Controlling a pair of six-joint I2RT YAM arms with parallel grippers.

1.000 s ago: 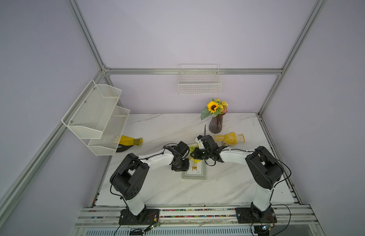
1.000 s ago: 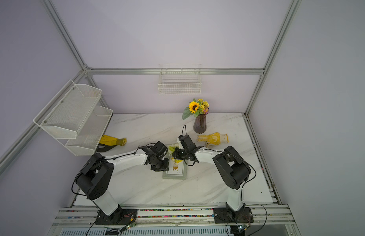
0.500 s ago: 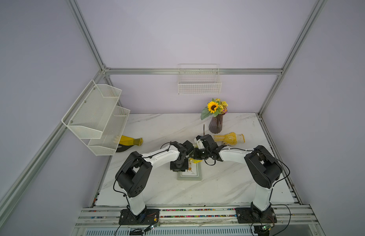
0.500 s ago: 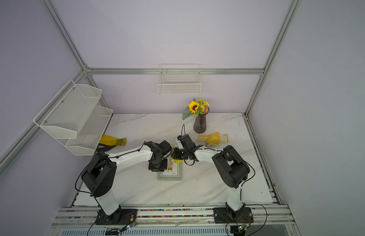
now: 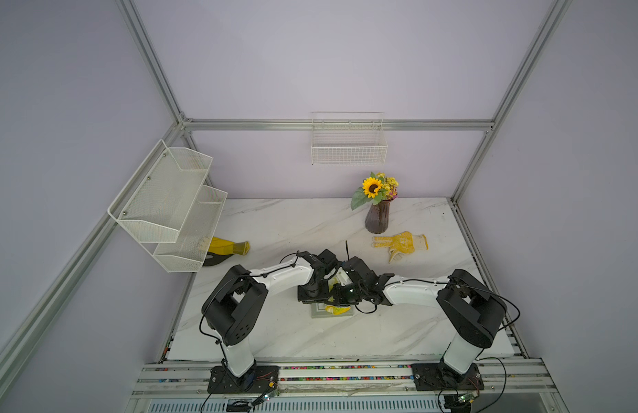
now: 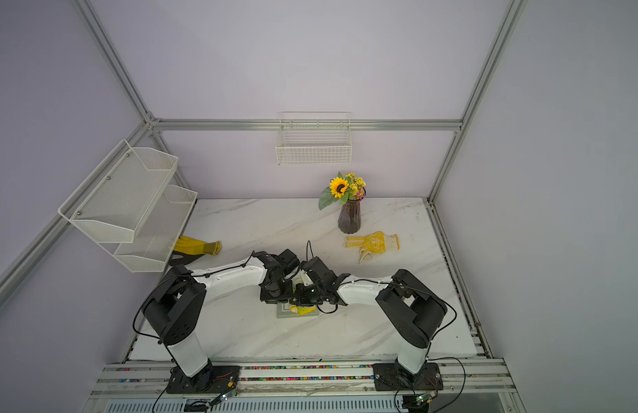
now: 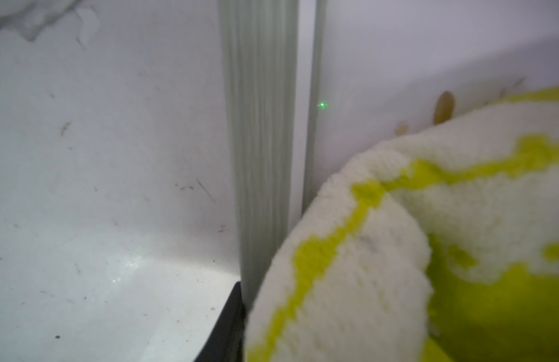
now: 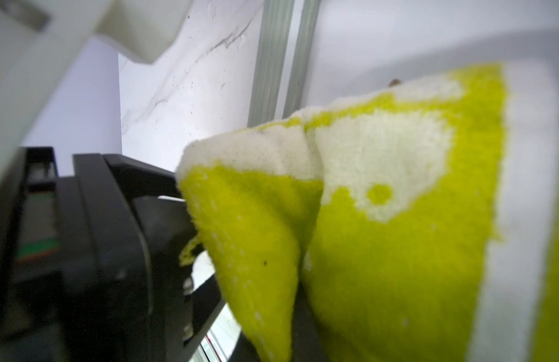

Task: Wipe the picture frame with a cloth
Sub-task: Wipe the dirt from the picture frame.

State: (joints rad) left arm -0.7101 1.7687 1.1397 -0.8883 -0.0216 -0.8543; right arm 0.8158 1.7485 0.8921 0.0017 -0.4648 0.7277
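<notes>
— Right hand (image 5: 334, 304): pinched shut on bright yellow-green terry cloth with white patches (image 5: 340, 310), pressing it onto near end of flat grey-green picture frame with white mat (image 5: 319, 314). Same reading in both top views.

— Left hand (image 5: 312, 301)?

— Down at frame's left edge. One black finger (image 7: 228, 322) against outer side of that edge in left wrist view. Narrow gap, but cannot tell whether gripping or merely bracing.

— Bearing for next stroke?

— Frame flat on white marble table (image 5: 274, 336), mid-front, directly beneath right hand. Long axis: near-to-far by look of edge in left wrist view; from above, mostly hidden under both wrists. Remainder of frame: away from robot base, beyond cloth. Right arm better placed, already carrying cloth. Likely a push outward along that axis.

— Versus a second ago?

— Cloth then at far end of frame, now at near end. Frame itself nudged slightly toward robot's left. Right hand shut throughout.
</notes>
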